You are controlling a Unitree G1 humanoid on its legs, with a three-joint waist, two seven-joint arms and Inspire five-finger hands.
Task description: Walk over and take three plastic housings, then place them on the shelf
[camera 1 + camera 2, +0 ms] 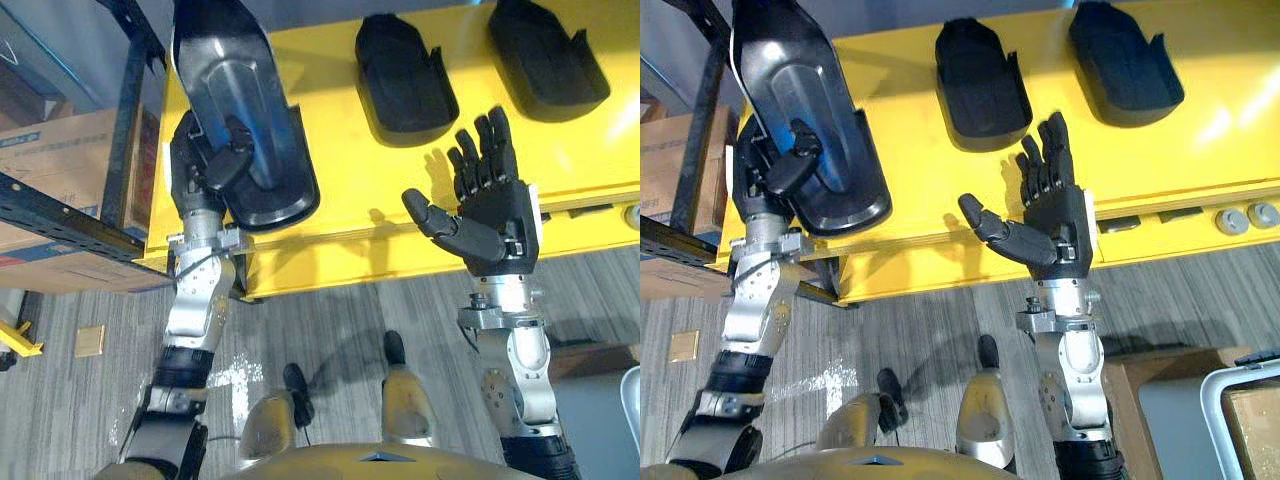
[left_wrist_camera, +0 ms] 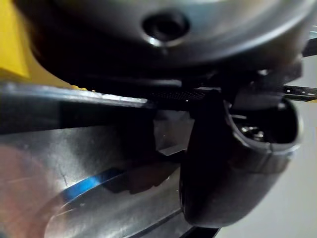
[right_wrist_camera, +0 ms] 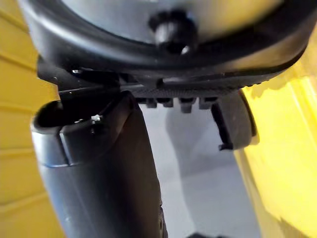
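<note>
The left hand's [image 1: 213, 160] fingers and thumb curl round a glossy black plastic housing [image 1: 240, 90] over the yellow bench's [image 1: 345, 215] left end. The right hand's [image 1: 497, 215] fingers are spread. A second black housing [image 1: 405, 75] and a third [image 1: 545, 55] lie on the bench.

The held housing [image 1: 245, 120], gripped by the left hand [image 1: 205, 165], looks like glossy black plastic, its smooth hollow catching a bluish sheen. The middle housing [image 1: 405, 80] and the far-right housing [image 1: 545, 55] look duller. The open right hand [image 1: 495, 215] is matt dark plastic. The yellow table [image 1: 400, 200] is smooth, faintly shiny. The shelf [image 1: 60, 215] is dark perforated metal, the box [image 1: 60, 150] brown cardboard, the floor [image 1: 330, 330] grey wood-grain.
</note>
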